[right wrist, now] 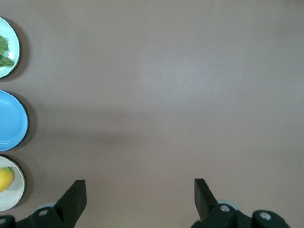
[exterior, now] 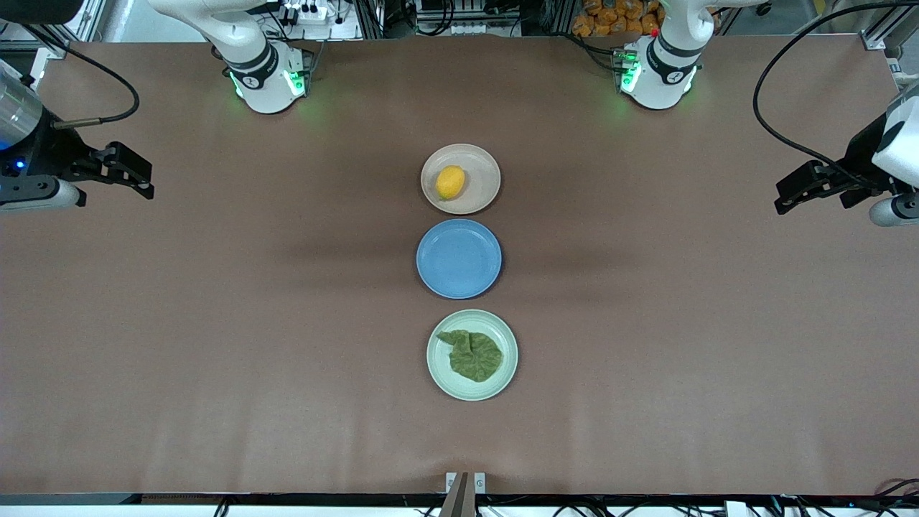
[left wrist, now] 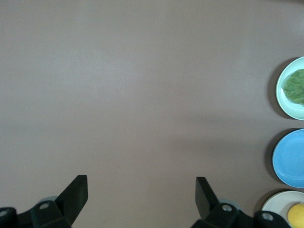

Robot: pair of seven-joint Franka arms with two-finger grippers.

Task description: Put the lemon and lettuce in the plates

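The lemon (exterior: 450,182) lies in the beige-pink plate (exterior: 482,161), the plate farthest from the front camera. The lettuce (exterior: 474,354) lies in the mint green plate (exterior: 439,373), the nearest one. My left gripper (exterior: 788,194) is open and empty, up over bare table at the left arm's end. My right gripper (exterior: 136,178) is open and empty over bare table at the right arm's end. In the left wrist view (left wrist: 141,183) the lettuce (left wrist: 295,87) and lemon (left wrist: 297,214) show at the edge. The right wrist view (right wrist: 140,184) shows the lemon (right wrist: 4,179) and the mint plate (right wrist: 13,64).
A blue plate (exterior: 459,258) stands empty between the two other plates, in a row down the middle of the brown table (exterior: 215,323). It also shows in the left wrist view (left wrist: 290,157) and the right wrist view (right wrist: 12,120). Cables run near both grippers.
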